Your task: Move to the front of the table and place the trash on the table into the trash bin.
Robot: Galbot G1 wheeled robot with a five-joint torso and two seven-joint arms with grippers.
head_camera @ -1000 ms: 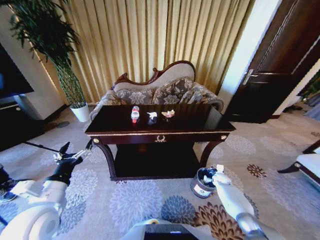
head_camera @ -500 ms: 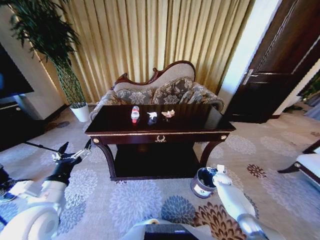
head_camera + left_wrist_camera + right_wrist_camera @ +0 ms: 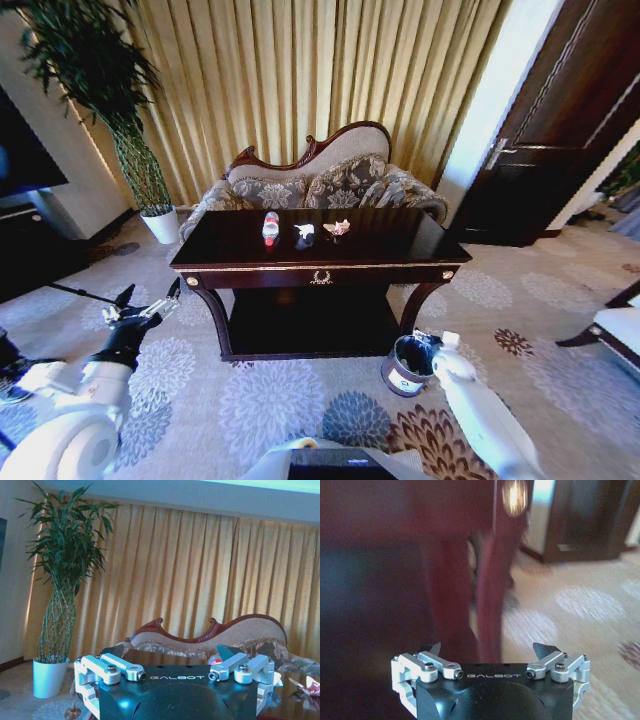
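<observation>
The dark glossy table (image 3: 400,240) stands straight ahead, in front of the sofa. On its top lie the trash items: a clear bottle with a red label (image 3: 270,228), a white scrap (image 3: 304,232) and a pinkish scrap (image 3: 337,228). The round brown trash bin (image 3: 404,366) sits on the carpet by the table's front right leg. My left gripper (image 3: 148,302) hangs open, left of the table and higher than its top; in its wrist view (image 3: 170,652) it holds nothing, and the pinkish scrap (image 3: 307,686) lies beyond. My right gripper (image 3: 436,343) is beside the bin, open and empty (image 3: 490,650), facing a table leg (image 3: 490,590).
A floral sofa (image 3: 320,180) and gold curtains stand behind the table. A tall plant in a white pot (image 3: 160,225) is at the back left, a dark door (image 3: 560,130) at the right. Patterned carpet (image 3: 270,400) lies between me and the table.
My right arm has swung a little to the right beside the bin. The left arm, the table and the trash have not moved.
</observation>
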